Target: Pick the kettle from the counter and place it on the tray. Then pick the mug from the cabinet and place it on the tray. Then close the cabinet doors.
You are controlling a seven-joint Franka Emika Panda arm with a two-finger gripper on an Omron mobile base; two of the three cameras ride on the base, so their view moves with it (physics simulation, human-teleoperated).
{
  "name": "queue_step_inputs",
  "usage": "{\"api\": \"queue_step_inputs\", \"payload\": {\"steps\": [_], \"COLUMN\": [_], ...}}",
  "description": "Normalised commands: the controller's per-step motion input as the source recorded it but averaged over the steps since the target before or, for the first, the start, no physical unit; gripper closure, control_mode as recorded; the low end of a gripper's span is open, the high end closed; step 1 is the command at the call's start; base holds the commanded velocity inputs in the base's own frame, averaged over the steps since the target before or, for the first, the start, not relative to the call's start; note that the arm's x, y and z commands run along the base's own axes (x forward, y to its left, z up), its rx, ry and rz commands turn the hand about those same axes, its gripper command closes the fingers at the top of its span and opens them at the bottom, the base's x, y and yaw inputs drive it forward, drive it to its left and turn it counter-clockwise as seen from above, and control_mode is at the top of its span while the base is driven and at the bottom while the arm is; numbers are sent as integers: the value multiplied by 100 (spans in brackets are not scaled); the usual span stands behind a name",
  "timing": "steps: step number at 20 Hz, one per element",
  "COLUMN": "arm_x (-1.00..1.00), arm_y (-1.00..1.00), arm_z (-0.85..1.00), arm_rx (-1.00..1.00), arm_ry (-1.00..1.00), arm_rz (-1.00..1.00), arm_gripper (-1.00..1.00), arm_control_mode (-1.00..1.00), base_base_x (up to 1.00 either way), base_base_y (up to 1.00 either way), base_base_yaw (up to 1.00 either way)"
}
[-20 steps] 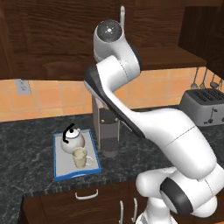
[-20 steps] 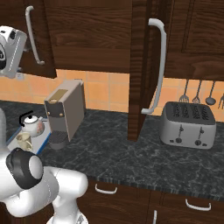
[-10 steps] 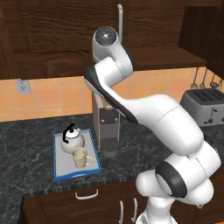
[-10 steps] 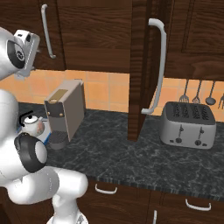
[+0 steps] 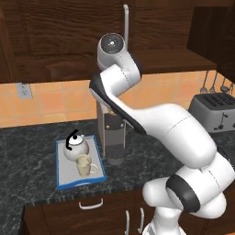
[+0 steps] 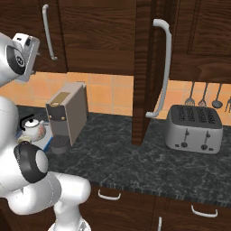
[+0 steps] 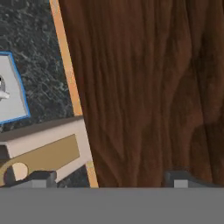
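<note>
On the dark speckled desk (image 5: 27,151) lies the tray (image 5: 62,172), grey with a blue rim, toward the left and just beside a tall beige coffee machine (image 5: 112,137) that stands to its right. The kettle (image 5: 75,147) sits on the far part of the tray, its black handle arched over the top, and the mug (image 5: 85,165) stands on the near part, close against the kettle; whether the two touch is hard to tell at this size. Above, the cabinet (image 5: 59,41) shows dark grained wood, and in the right base view one of the cabinet doors (image 6: 146,72) stands swung out edge-on, its long silver bar handle (image 6: 163,67) facing right. A silver toaster (image 6: 194,129) sits on the desk well to the right, with utensils (image 6: 205,94) hanging on the wall behind it. The arm is raised high before the cabinet, and in the hand view the jaws stand wide apart with nothing between them, the two tips close before a brown wooden face (image 7: 148,87).
</note>
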Motion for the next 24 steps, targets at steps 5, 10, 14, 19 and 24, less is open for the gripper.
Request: {"api": "queue_step_inputs", "payload": {"steps": [5, 10, 14, 19, 24], "arm_x": [-88, -96, -96, -89, -82], "arm_y": [-8, -5, -8, -8, -22], "arm_z": [0, 0, 0, 0, 0], "arm_rx": [0, 0, -1, 0, 0], "arm_ry": [0, 0, 0, 0, 0], "arm_rz": [2, 0, 2, 0, 0], "arm_gripper": [-100, -100, -100, -100, -100], "arm_control_mode": [-100, -100, -100, -100, -100], "base_base_x": [0, 0, 0, 0, 0], "base_base_y": [0, 0, 0, 0, 0], "base_base_yaw": [0, 0, 0, 0, 0]}}
